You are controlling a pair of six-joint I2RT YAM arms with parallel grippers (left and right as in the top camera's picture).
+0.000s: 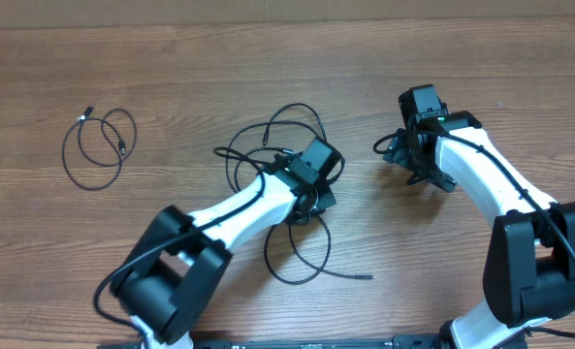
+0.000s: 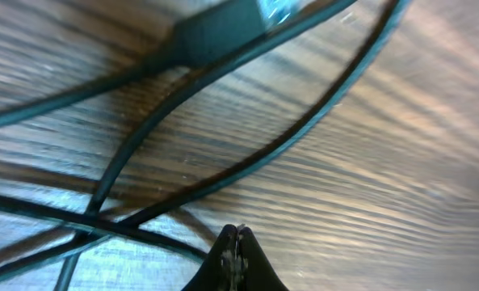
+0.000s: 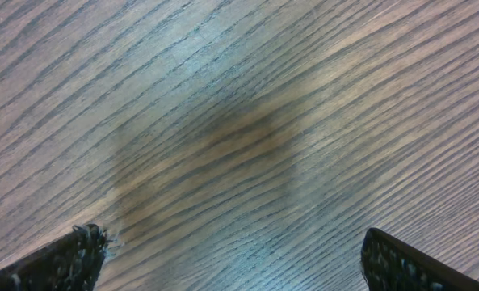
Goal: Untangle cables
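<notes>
A tangle of thin black cables [image 1: 272, 145] lies mid-table, with a loop [image 1: 297, 254] trailing toward the front and ending in a plug [image 1: 365, 277]. My left gripper [image 1: 308, 206] is down in this tangle. In the left wrist view the left gripper [image 2: 237, 234] is shut, tips pressed together. Cables [image 2: 247, 158] cross just ahead of it, and one runs up against its left finger. Whether that cable is pinched is hidden. A connector body [image 2: 223, 28] shows at the top. My right gripper [image 1: 403, 150] stands open over bare wood; the right wrist view shows nothing between the right gripper's [image 3: 235, 263] fingers.
A separate coiled black cable [image 1: 98, 145] lies alone at the far left of the wooden table [image 1: 481, 58]. The right arm [image 1: 500, 184] reaches in from the front right and the left arm [image 1: 219, 218] from the front left.
</notes>
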